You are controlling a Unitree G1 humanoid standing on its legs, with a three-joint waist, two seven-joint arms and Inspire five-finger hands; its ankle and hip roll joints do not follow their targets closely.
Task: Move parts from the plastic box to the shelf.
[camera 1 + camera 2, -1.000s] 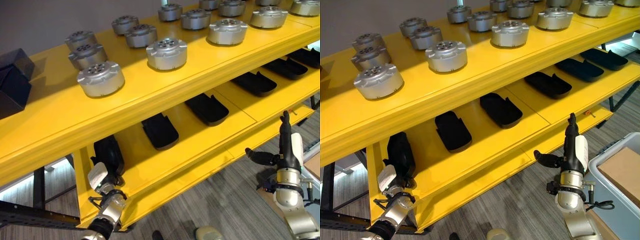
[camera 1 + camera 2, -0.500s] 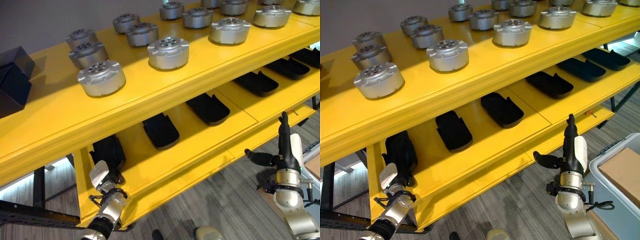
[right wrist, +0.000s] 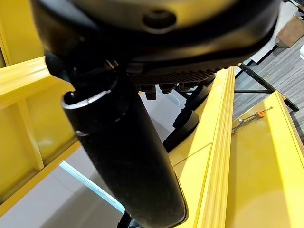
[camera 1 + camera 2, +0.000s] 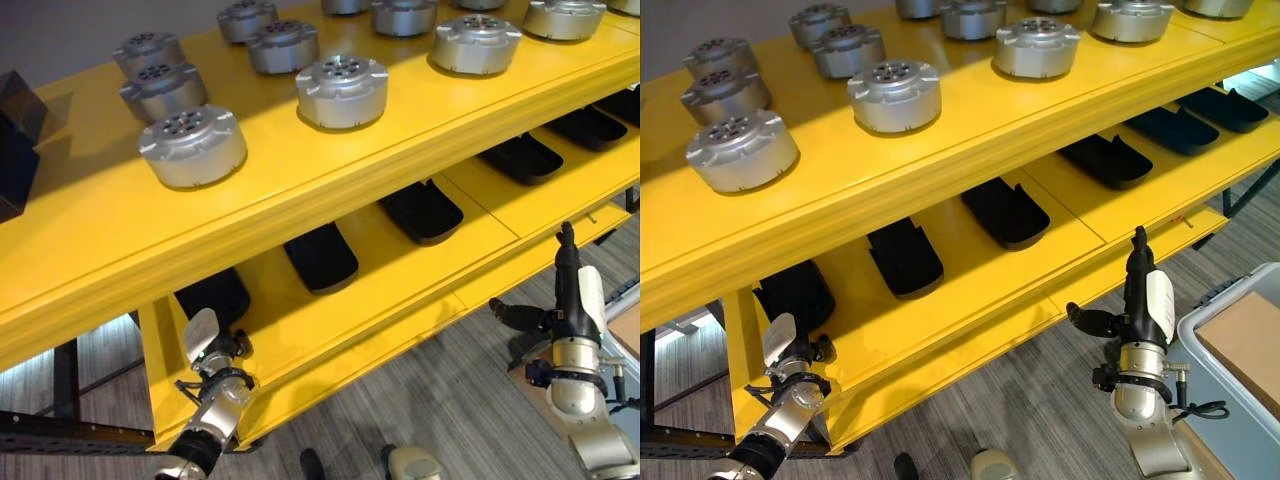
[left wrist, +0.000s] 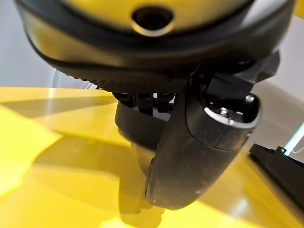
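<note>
The yellow shelf [image 4: 330,215] carries a row of black parts on its lower board. The leftmost black part [image 4: 212,293] lies at that board's left end. My left hand [image 4: 207,343] hovers just in front of it, apart from it, with its fingers relaxed and nothing held. In the left wrist view the thumb [image 5: 199,147] hangs over the bare yellow board. My right hand [image 4: 1137,295] stands below the shelf's front edge on the right, fingers straight up, thumb out, empty. The grey plastic box [image 4: 1240,430] sits at the lower right with brown cardboard in it.
More black parts [image 4: 320,258] [image 4: 422,210] [image 4: 520,158] lie along the lower board. Several silver round parts [image 4: 192,147] [image 4: 342,90] stand on the top board. A black box [image 4: 15,140] sits at the top board's left end. Grey plank floor lies below.
The camera has shifted, so the shelf sits differently in view. The leftmost black part has shifted deeper onto the board, away from my left hand. The right hand has not moved.
</note>
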